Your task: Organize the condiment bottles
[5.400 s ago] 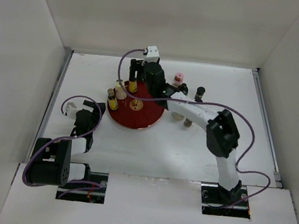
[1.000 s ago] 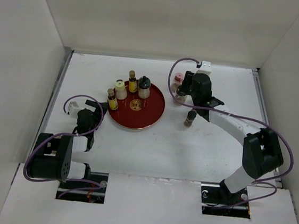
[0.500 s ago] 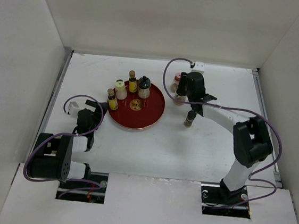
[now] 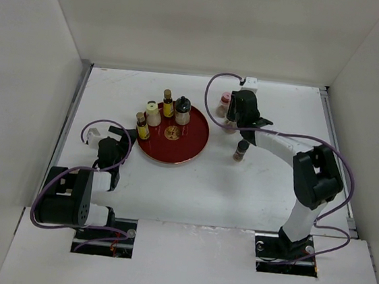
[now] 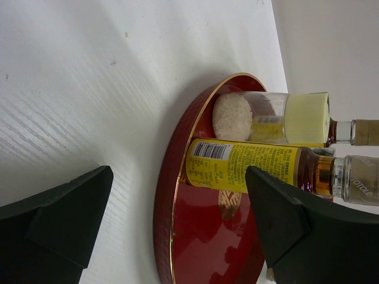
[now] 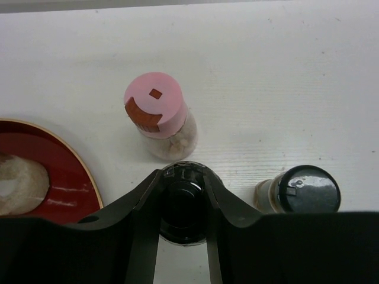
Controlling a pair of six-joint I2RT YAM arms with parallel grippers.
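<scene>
The red tray (image 4: 190, 150) carries several condiment bottles: a yellow-labelled one (image 4: 141, 126), a cream one (image 4: 153, 114), an amber one (image 4: 168, 104) and a black-capped one (image 4: 182, 111). On the table to its right stand a pink-capped bottle (image 4: 225, 103) and a black-capped bottle (image 4: 241, 150). My right gripper (image 6: 185, 177) reaches down between them, its fingers pressed on the cap of a third, black-capped bottle (image 6: 185, 207), which stands just in front of the pink-capped bottle (image 6: 160, 115). My left gripper (image 5: 177, 177) is open and empty, low at the tray's left rim (image 5: 163, 225).
The left wrist view shows the yellow-labelled bottle (image 5: 249, 165) and the cream bottle (image 5: 266, 117) close ahead on the tray. The other black-capped bottle (image 6: 302, 189) stands just right of my right fingers. White walls enclose the table on three sides.
Over the last second my right gripper shifted slightly left beside the pink-capped bottle and its jaws closed on the black-capped bottle. The left arm has stayed still.
</scene>
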